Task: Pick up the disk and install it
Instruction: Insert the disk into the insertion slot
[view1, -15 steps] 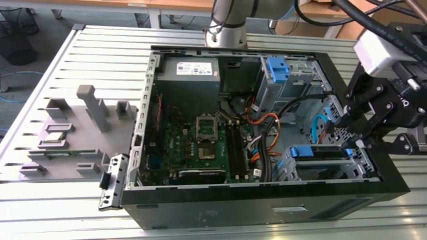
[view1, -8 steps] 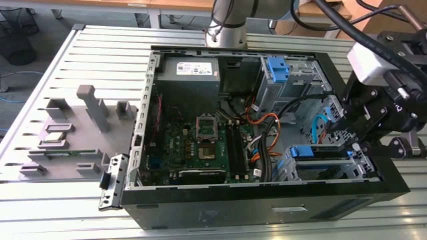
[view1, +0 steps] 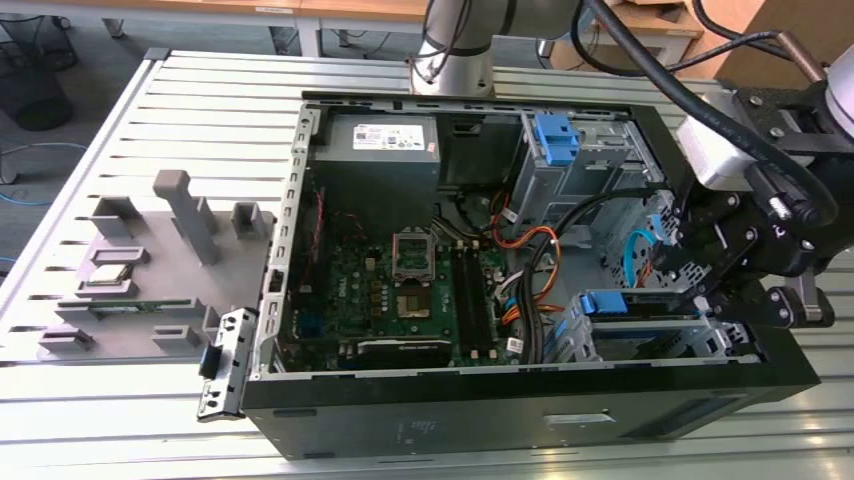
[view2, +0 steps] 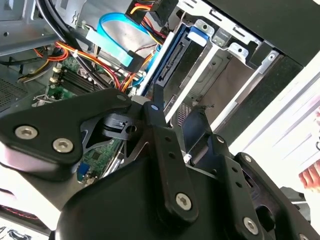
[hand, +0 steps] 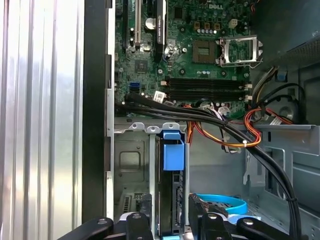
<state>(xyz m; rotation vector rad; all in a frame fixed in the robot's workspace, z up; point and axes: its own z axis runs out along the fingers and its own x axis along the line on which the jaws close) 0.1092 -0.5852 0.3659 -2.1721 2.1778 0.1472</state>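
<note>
At the case's (view1: 534, 400) 4 o'clock, exterior view: the disk (view1: 611, 302), gripper (hand: 170, 217) astride, hold indeterminate; risk: tilt jamming it in cage (hand: 145, 129).

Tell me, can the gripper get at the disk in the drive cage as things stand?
Probably yes: the gripper sits right over the disk, which stands on edge in the drive cage, and the black cables pass beyond it, not between them.

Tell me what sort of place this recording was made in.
Probably a robotics lab or test workshop: an open desktop computer case sits on a slatted aluminium table, the robot arm's base stands beyond it, and a grey fixture tray lies at the exterior view's left.
</note>
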